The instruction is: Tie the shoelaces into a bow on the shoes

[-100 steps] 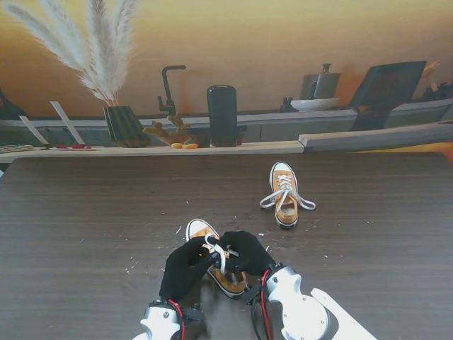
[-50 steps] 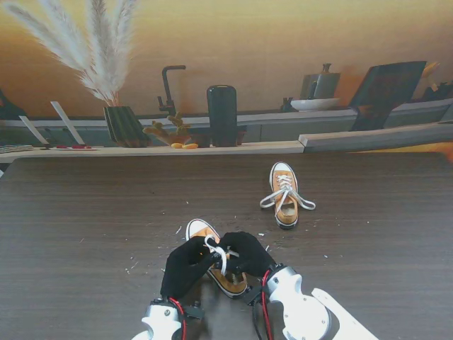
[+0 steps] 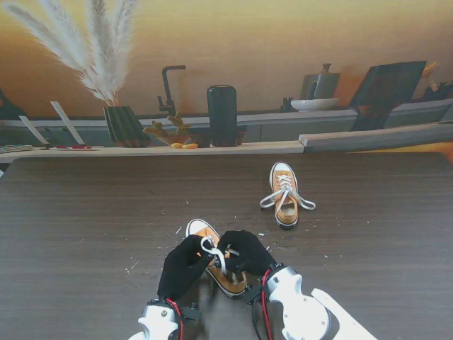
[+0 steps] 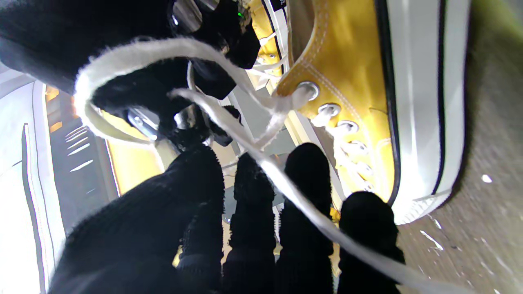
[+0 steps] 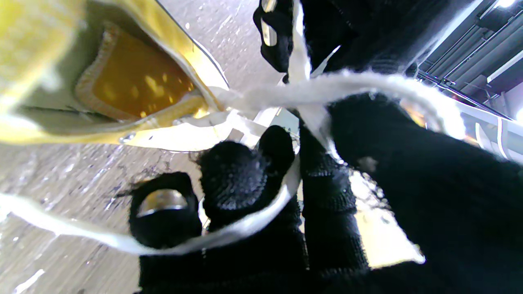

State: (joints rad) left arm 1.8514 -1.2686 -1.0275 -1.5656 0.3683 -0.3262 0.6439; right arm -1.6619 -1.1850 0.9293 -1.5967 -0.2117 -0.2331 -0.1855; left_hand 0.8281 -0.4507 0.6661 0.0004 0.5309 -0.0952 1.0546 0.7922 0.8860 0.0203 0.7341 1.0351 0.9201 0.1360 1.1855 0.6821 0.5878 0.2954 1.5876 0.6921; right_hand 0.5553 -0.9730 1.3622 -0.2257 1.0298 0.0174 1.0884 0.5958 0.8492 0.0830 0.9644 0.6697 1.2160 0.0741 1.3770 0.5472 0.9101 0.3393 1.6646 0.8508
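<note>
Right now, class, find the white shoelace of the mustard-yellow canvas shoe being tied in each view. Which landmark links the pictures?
Stand view: white shoelace, looped between both black-gloved hands, nearer to me.
Left wrist view: shoelace runs from the metal eyelets across the fingers.
Right wrist view: shoelace crosses between the fingers.
Shared landmark: the mustard-yellow canvas shoe.

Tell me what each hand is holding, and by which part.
Both the left hand and right hand hold the white shoelace of the near shoe, by its loose lengths just over the shoe; exact pinch points are hidden.
</note>
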